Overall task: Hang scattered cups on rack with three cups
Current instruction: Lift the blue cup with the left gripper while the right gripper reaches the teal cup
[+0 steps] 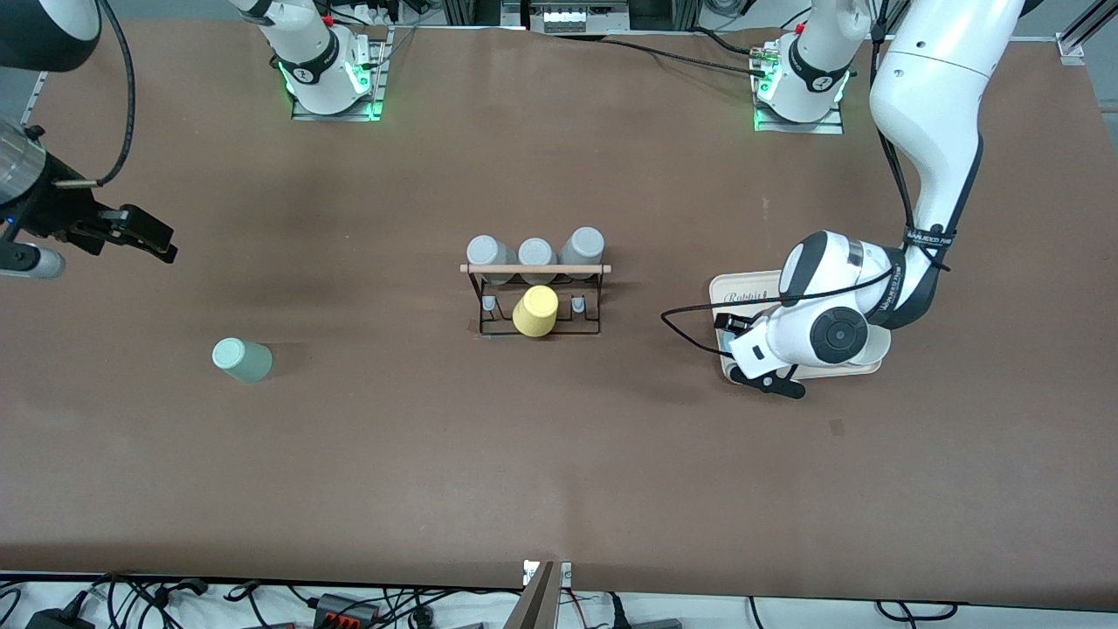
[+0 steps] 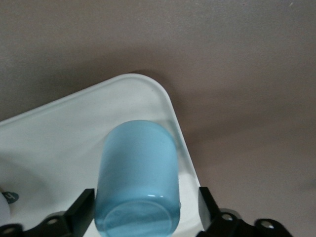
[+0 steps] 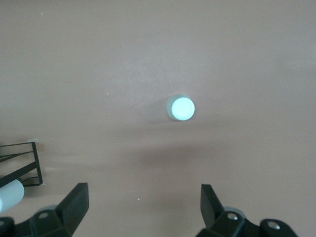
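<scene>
Left gripper (image 2: 145, 212) straddles the inverted light blue cup (image 2: 138, 180) on the beige tray (image 2: 148, 98), fingers not visibly touching; squeeze centred, lift straight toward the rack (image 1: 534, 297); right gripper (image 1: 140, 231) moves, released.

My bench (image 1: 559, 454) is covered edge to edge by a matte brown sheet, smooth and plain, with soft shadows lying across it and a few faint scuffs. Light falls evenly from above, a little brighter toward the middle. Along the edge nearest the front camera a pale strip of floor or frame shows, strewn with black cables (image 1: 349, 603) and small power adapters. A slim grey post (image 1: 537, 598) rises there at the middle of that edge. Along the edge where my bases stand, aluminium framing (image 1: 576, 13) and more wiring cross a dim background. Two metal mounting plates (image 1: 336, 109) sit there, tinged by green light.
</scene>
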Tool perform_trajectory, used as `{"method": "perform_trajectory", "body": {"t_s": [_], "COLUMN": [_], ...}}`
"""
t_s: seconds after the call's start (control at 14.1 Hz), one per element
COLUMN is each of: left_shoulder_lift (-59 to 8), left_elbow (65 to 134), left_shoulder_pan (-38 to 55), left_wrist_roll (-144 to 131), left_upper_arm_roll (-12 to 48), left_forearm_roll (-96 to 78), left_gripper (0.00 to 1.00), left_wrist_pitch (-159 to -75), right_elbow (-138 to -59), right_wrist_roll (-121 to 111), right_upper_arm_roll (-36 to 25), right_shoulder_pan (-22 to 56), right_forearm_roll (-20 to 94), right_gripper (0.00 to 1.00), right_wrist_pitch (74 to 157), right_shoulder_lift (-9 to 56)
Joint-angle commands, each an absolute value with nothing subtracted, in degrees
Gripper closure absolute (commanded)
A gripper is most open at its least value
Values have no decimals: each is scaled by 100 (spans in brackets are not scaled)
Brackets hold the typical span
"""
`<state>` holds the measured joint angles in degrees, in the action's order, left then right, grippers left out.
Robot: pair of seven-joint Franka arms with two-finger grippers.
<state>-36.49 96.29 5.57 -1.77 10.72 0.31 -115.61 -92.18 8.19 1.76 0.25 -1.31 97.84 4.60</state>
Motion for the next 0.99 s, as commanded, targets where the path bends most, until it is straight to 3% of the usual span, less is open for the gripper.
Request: {"method": "perform_trajectory", "body": {"t_s": [0.0,0.28,0.5,0.71,0.92], "left_shoulder_lift": [-3595,-3568,-3533,-3542,-3586], "left_elbow": [9572,8844,7887,7384,6909], "left_shoulder_pan": [536,624,694,913,1501], "left_wrist_roll": [-79,-88,-175,-271,-1499], "left_upper_arm_roll": [1116,1230,1782,1933,1977], "left_forearm_roll": [-44,-35,-18,-131,-158], "left_gripper": [99,99,99,99,99], "left_wrist_pitch": [-11505,-10577,-9513,-9492,-9518], "right_elbow": [-9219,-9579,-9650,-9755,-10272], "right_wrist_roll": [826,747,425,-219,-360], "right_upper_arm_roll": [167,158,158,158,158], "right_shoulder_pan": [-26,-193,-465,-579,-633], "right_forearm_roll": [-176,-185,-202,-211,-211], "right_gripper": [0,0,0,0,0], "right_wrist_pitch": [9782,10027,10308,10791,11826], "right_shoulder_lift": [614,720,1185,1520,1836]}}
